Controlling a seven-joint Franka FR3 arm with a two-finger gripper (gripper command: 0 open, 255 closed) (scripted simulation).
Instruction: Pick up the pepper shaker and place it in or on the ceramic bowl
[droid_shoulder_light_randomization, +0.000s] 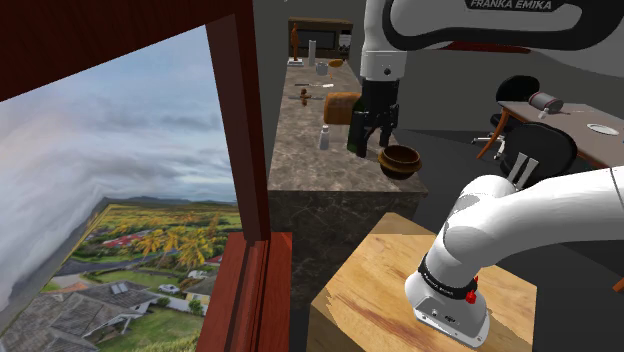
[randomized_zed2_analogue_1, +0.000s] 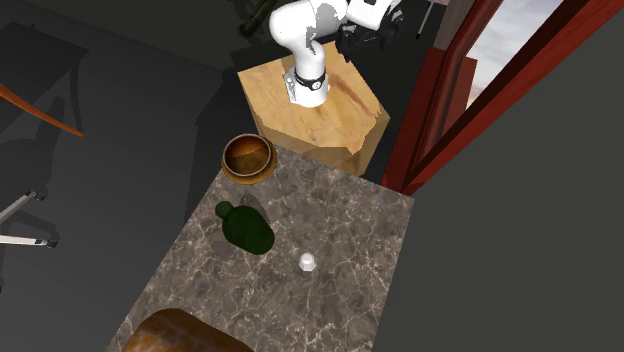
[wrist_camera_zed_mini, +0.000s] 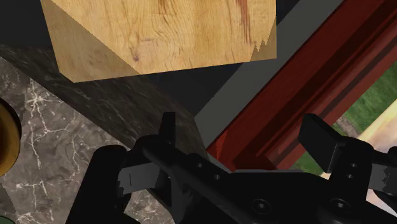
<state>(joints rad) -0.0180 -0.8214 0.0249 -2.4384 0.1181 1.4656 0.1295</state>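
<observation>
The end effector (wrist_camera_zed_mini: 245, 137) is wide open and holds nothing. Its two black fingers (wrist_camera_zed_mini: 167, 130) stand well apart, with the edge of the marbled surface (wrist_camera_zed_mini: 57, 146) and a red window frame (wrist_camera_zed_mini: 286, 95) behind them. It hangs above the end of the surface nearest the wooden stand (droid_shoulder_light_randomization: 380, 290). The step in hand therefore looks like the approach, with the grasp not yet made.

In the shoulder view, a dark green bottle (randomized_zed2_analogue_1: 247, 228) is the thing closest to the end effector. The brown bowl (droid_shoulder_light_randomization: 400, 160) sits near it, towards the stand. The pepper shaker (droid_shoulder_light_randomization: 324, 138), small and pale, stands upright on the surface just past the bottle. It is apart from the bottle and farther from the end effector than the bowl.

The next move likely calls for passing the bottle, centring over the shaker and descending with a finger on either side of it, without brushing the bottle.
</observation>
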